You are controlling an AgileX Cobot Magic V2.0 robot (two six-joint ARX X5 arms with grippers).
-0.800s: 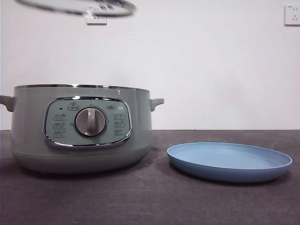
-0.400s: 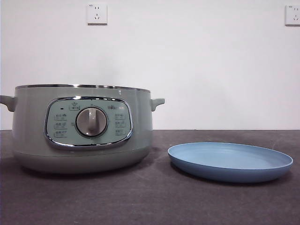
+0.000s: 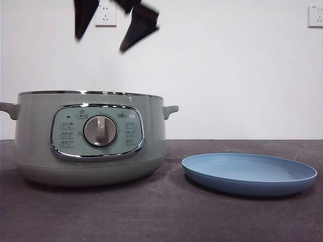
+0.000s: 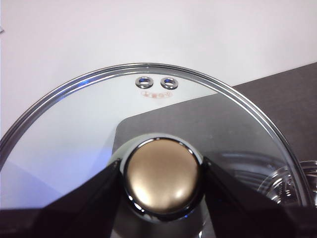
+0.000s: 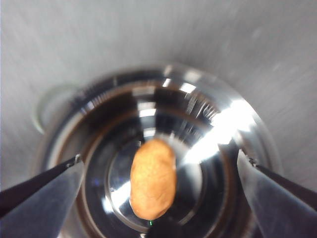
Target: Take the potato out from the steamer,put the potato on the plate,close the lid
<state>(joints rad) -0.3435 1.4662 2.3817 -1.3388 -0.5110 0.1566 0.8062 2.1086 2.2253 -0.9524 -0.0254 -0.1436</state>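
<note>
Right gripper (image 3: 108, 33) poised, jaws spread, above the open steamer (image 3: 91, 138); the potato (image 5: 153, 185) lies on its floor.

Left gripper (image 4: 162, 181) clamps the lid (image 4: 148, 129) by its knob. Next: descend, grasp the potato, carry it right to the plate (image 3: 249, 174).

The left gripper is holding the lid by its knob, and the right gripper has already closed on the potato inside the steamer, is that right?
Not quite. In the right wrist view the right gripper hangs above the steamer with jaws spread wide, clear of the potato. The left gripper does hold the lid by its knob.
</note>
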